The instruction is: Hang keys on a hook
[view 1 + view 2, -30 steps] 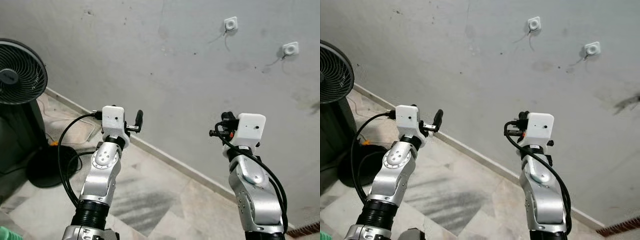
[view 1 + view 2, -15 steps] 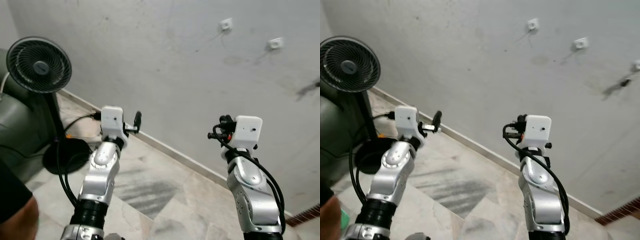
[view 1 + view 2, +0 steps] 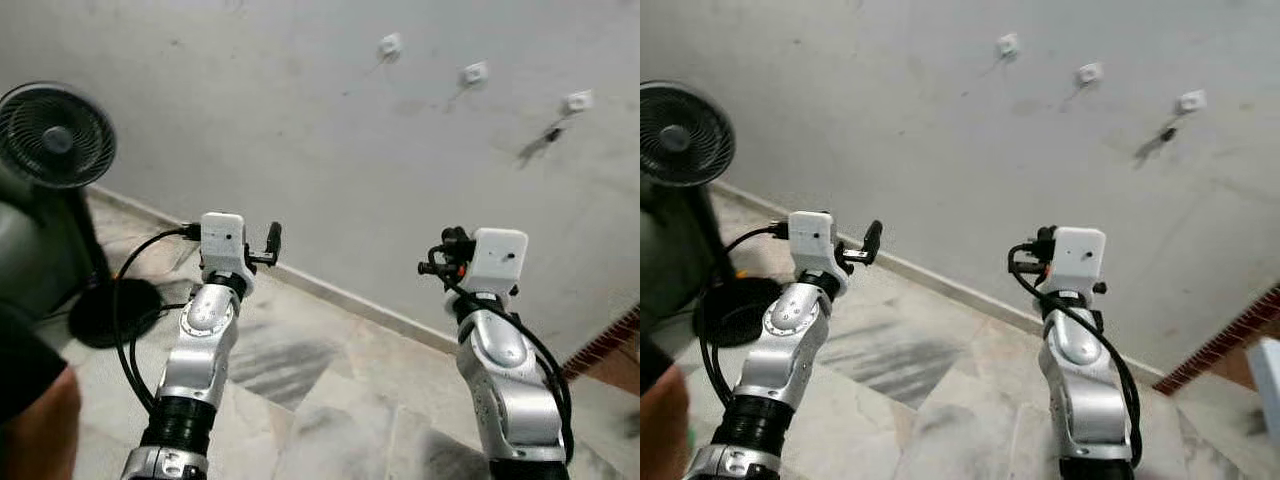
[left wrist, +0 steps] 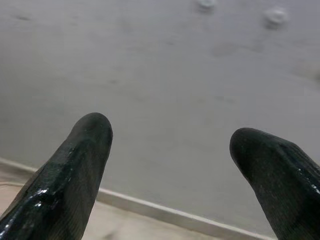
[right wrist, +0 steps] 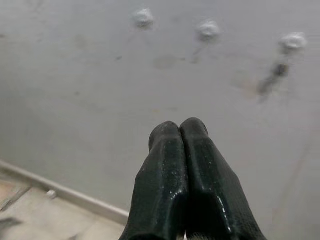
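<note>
Three white hooks are stuck in a row on the grey wall: the left hook (image 3: 390, 44), the middle hook (image 3: 474, 72) and the right hook (image 3: 577, 100). A small dark thing (image 3: 543, 137) hangs under the right hook, too blurred to name. My left gripper (image 4: 170, 135) is raised toward the wall, open, with nothing between its fingers. My right gripper (image 5: 179, 127) points at the wall below the hooks, shut, and I see nothing held in it. Both are well short of the wall.
A black standing fan (image 3: 52, 135) stands at the left with its round base (image 3: 115, 312) and cables on the marble floor. Part of a person (image 3: 30, 420) shows at the lower left. A skirting (image 3: 360, 308) runs along the wall, and a brick-red strip (image 3: 600, 345) lies at the right.
The camera has swung right: the hooks have shifted left and a third hook with the dark thing has come into view. Both arms keep their raised pose.
</note>
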`<state>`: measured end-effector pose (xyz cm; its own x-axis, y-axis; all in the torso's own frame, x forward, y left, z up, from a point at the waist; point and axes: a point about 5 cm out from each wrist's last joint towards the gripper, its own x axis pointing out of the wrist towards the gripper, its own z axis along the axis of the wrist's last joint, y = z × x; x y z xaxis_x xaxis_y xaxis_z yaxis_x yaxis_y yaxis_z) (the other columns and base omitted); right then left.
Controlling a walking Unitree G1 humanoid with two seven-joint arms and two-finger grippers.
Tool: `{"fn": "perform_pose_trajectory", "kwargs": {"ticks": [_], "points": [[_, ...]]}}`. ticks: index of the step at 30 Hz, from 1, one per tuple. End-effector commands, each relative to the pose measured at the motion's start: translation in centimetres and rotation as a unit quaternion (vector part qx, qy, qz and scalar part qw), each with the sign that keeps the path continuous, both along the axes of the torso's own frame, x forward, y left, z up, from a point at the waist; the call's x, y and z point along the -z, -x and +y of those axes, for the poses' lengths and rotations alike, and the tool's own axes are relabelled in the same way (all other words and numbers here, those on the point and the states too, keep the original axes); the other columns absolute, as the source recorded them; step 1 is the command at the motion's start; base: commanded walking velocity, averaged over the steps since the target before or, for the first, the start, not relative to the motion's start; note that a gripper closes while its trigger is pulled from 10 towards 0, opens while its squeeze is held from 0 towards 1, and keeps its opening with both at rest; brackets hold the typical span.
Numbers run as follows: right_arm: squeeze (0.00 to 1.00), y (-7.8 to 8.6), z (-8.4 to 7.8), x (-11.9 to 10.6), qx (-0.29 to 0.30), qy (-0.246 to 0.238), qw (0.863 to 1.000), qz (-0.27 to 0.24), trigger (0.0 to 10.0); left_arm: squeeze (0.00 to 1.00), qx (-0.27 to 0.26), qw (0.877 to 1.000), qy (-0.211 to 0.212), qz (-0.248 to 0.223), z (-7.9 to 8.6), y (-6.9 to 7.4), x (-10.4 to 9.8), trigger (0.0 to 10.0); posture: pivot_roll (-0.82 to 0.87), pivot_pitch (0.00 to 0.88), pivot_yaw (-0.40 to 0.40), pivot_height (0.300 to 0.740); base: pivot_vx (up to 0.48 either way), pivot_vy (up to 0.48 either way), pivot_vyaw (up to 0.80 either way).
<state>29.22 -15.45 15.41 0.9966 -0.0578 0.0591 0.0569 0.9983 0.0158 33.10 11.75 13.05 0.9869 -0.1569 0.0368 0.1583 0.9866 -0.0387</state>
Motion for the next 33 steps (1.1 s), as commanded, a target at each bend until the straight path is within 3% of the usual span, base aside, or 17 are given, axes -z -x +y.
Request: {"fn": "perform_pose_trajectory", "kwargs": {"ticks": [1,8,22,30,33], "points": [[0.0,0.0,-1.0,0.3,0.017,0.004,1.0,0.011,10.0,0.0,0.02,1.0,0.007,-0.002,-1.0,-0.2,-0.4,10.0,-0.01,0.0,-0.155,0.74,0.0,0.0,-0.8],[0.0,-0.2,-0.9,0.3,0.015,0.005,1.0,0.013,10.0,0.0,0.026,0.999,0.026,0.008,-1.1,-0.3,-0.3,10.0,0.0,0.0,-0.161,0.74,0.0,0.0,-0.79],[0.0,-0.5,-0.6,0.5,0.009,0.009,1.0,0.016,10.0,0.0,0.036,0.999,0.015,0.023,-1.0,-0.1,0.2,10.0,0.02,0.0,-0.16,0.74,0.0,0.0,-0.79],[0.0,0.4,-0.6,1.6,0.021,-0.026,0.999,0.02,10.0,0.0,0.019,1.0,0.002,0.0,0.0,0.1,0.0,10.0,0.03,0.0,-0.119,0.74,0.0,0.0,-0.78],[0.0,1.0,-0.8,1.8,0.041,-0.061,0.997,0.008,10.0,0.0,0.008,1.0,0.001,-0.002,0.8,0.1,0.0,10.0,0.03,0.0,-0.088,0.74,0.0,0.0,-0.78]]}}
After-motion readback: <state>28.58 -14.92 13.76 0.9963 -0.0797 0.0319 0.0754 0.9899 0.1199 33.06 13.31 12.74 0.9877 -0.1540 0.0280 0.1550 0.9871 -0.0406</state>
